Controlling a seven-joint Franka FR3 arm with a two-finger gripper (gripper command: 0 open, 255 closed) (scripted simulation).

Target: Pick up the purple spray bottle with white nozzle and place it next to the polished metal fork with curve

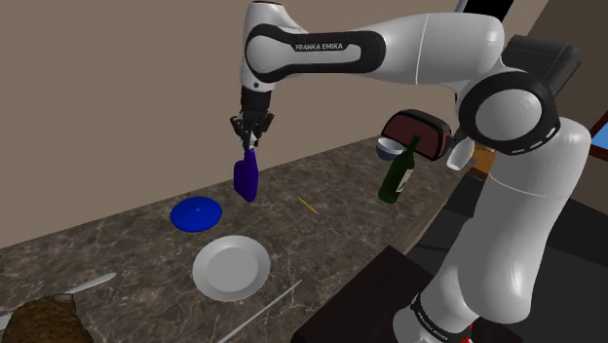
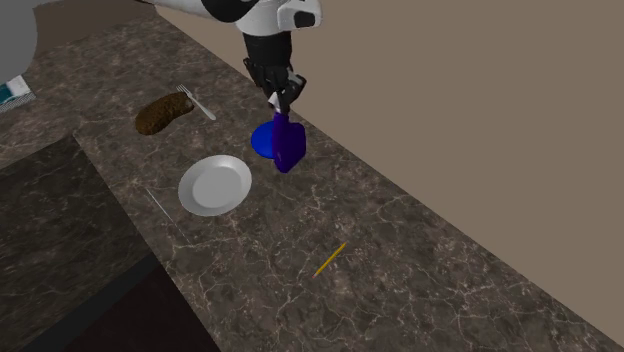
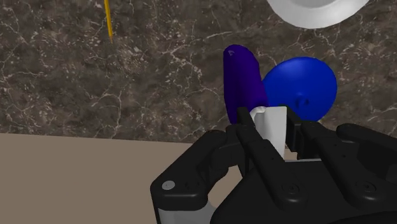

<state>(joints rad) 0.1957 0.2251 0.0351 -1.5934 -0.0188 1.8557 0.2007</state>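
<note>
The purple spray bottle point(image 1: 246, 178) point(image 2: 286, 145) point(image 3: 243, 79) hangs from my gripper point(image 1: 251, 139) point(image 2: 279, 103) point(image 3: 270, 124), which is shut on its white nozzle point(image 3: 270, 121). The bottle's body points down, a little above the dark marble counter point(image 1: 127, 244) and close to the back wall. The metal fork point(image 2: 197, 102) point(image 1: 86, 285) lies farther along the counter beside a brown lump point(image 2: 162, 113) point(image 1: 39, 320), well apart from the bottle.
Under and beside the bottle lies a blue plate point(image 1: 196, 212) point(image 2: 262, 143) point(image 3: 300, 86), with a white plate point(image 1: 231, 267) point(image 2: 214, 185) nearer the front edge. A thin metal rod point(image 1: 258, 312), a yellow stick point(image 1: 308, 206) point(image 2: 330, 259), a green bottle point(image 1: 397, 173) and a bowl point(image 1: 390, 148) also stand here.
</note>
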